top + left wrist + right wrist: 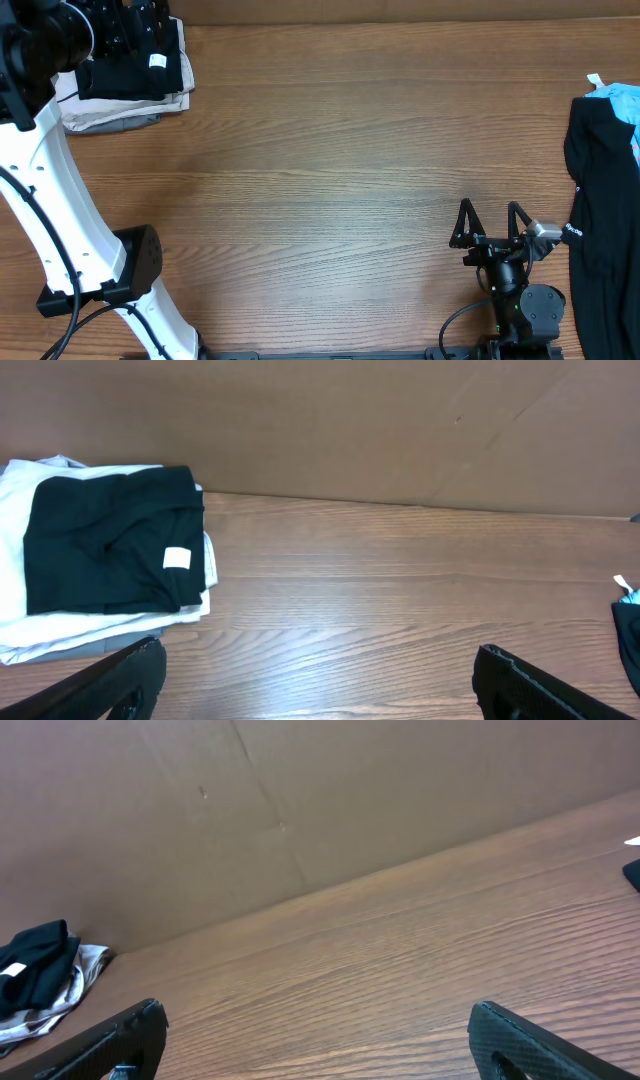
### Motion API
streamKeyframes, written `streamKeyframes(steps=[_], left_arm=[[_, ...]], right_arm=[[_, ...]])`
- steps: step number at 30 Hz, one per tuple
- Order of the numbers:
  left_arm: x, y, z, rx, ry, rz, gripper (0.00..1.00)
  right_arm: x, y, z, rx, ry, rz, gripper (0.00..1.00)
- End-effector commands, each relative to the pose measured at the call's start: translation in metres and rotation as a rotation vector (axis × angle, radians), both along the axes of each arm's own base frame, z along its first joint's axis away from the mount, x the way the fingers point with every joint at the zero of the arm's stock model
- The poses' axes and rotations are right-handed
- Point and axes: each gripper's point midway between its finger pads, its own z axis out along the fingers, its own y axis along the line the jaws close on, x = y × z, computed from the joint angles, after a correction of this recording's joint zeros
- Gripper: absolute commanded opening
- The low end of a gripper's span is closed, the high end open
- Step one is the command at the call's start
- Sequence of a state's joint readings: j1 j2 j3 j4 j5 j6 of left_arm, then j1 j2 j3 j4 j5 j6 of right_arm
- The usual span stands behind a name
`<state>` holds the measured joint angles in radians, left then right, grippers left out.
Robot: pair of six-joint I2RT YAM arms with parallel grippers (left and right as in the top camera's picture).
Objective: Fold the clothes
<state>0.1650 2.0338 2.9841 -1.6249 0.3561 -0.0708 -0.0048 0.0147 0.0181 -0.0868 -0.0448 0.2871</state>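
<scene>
Pile of folded clothes (128, 72) at upper left. Black shirt (603, 200) at right edge, not yet folded. Jaws wide apart, empty. Next, likely: grab shirt, drag to worktop (330, 150) middle.

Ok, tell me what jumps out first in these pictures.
A folded black T-shirt with a small white tag tops a pale pile at the overhead view's top left. At the right edge a black garment lies unfolded, a light blue cloth peeking out beside it. The right pincer stands open and empty just left of that garment.
</scene>
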Motion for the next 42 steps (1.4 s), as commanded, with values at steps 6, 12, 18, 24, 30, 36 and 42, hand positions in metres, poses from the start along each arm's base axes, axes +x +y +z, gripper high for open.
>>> streamKeyframes(steps=[6,12,18,24,30,36,42], left_arm=[[0.000,-0.001,0.001,0.008,-0.007,-0.010,1.00],[0.001,0.000,-0.003,0.010,0.007,-0.007,1.00],[-0.009,0.007,-0.045,0.018,0.183,0.031,1.00],[-0.064,-0.001,-0.132,-0.029,0.518,0.025,1.00],[-0.109,0.014,-0.187,0.074,0.573,0.102,1.00],[-0.116,0.012,-0.212,0.108,0.274,0.119,1.00],[-0.130,0.008,-0.235,0.125,0.017,0.127,1.00]], right_arm=[[0.000,0.002,-0.001,0.000,-0.008,0.008,1.00],[0.000,0.002,-0.001,0.000,-0.008,0.008,1.00],[0.000,0.002,-0.001,0.000,-0.008,0.008,1.00],[0.000,0.002,-0.001,0.000,-0.008,0.008,1.00],[0.000,0.002,-0.001,0.000,-0.008,0.008,1.00],[0.000,0.002,-0.001,0.000,-0.008,0.008,1.00],[0.000,0.002,-0.001,0.000,-0.008,0.008,1.00]])
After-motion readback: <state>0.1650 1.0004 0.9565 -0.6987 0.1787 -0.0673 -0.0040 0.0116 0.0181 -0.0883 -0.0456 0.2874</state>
